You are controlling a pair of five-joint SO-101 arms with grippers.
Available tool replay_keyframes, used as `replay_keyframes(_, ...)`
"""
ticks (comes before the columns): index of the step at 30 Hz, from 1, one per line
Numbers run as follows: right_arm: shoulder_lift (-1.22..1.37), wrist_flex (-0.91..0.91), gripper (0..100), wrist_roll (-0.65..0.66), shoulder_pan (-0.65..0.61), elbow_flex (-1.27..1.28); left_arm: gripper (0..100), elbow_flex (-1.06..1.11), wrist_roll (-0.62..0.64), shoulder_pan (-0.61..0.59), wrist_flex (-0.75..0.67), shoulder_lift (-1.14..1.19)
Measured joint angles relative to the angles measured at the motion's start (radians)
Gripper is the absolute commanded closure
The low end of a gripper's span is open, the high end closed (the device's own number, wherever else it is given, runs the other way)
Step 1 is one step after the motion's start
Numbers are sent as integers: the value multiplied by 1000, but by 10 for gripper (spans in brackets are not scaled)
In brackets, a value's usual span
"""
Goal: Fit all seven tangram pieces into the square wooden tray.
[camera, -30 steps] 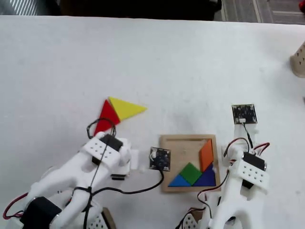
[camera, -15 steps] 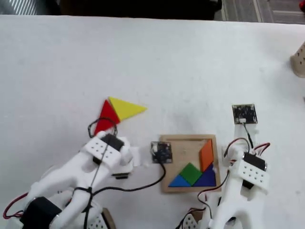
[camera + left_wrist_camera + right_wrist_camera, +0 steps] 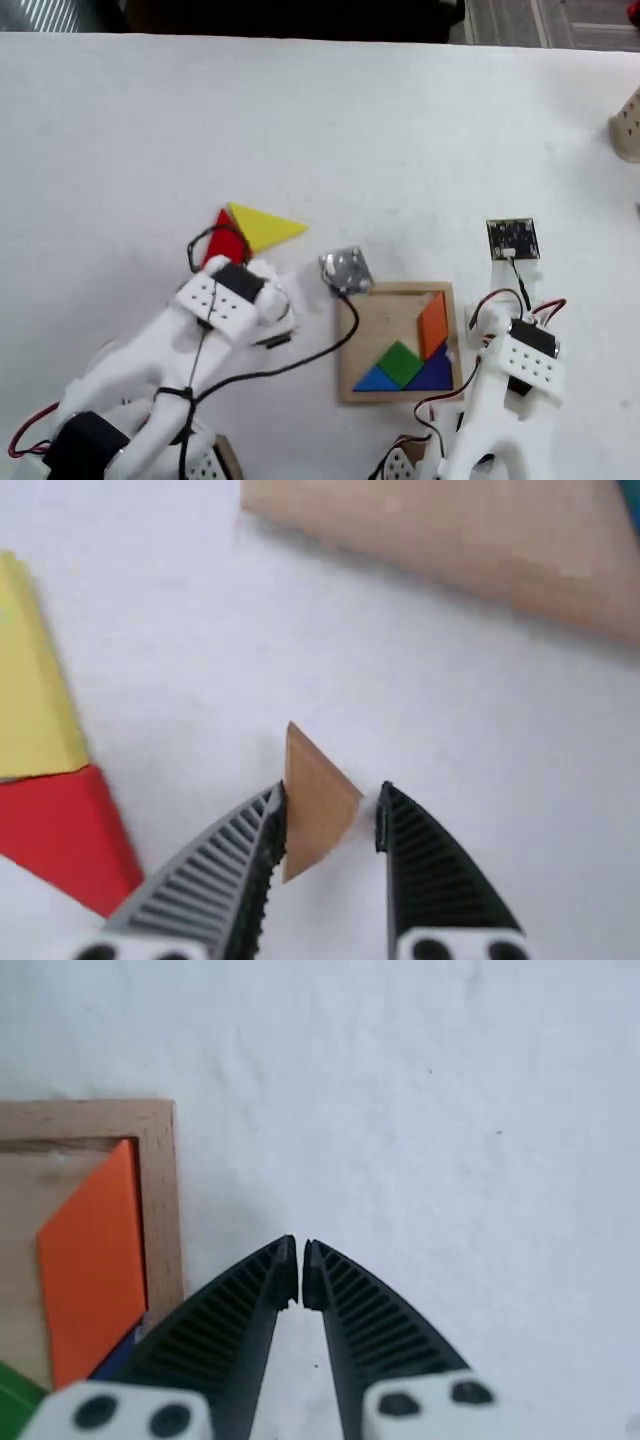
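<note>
Wood-coloured triangle [image 3: 315, 805] pinched in left gripper [image 3: 330, 815], between tray [image 3: 395, 290] and red triangle [image 3: 222, 240], yellow triangle [image 3: 262, 227]. Right gripper [image 3: 300, 1265] closed, empty, just beside tray's edge.

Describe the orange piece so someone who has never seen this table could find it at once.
Find the square wooden tray between the two arms on the white table. Inside, against the wall nearest the right arm, lies the orange piece. It alone is orange, a slanted four-sided shape beside the green piece and the dark blue piece.
</note>
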Motion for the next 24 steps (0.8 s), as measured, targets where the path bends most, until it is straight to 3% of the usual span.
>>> replay_keyframes(7,0,0,978,0,0,0,916,-176,368,5,46,0)
replay_keyframes(11,0,0,978,0,0,0,916,-195,560,80,34,0)
replay_keyframes(19,0,0,978,0,48,0,916,-195,617,344,-81,3)
replay_keyframes(24,0,0,978,0,118,0,849,-229,715,374,-167,94)
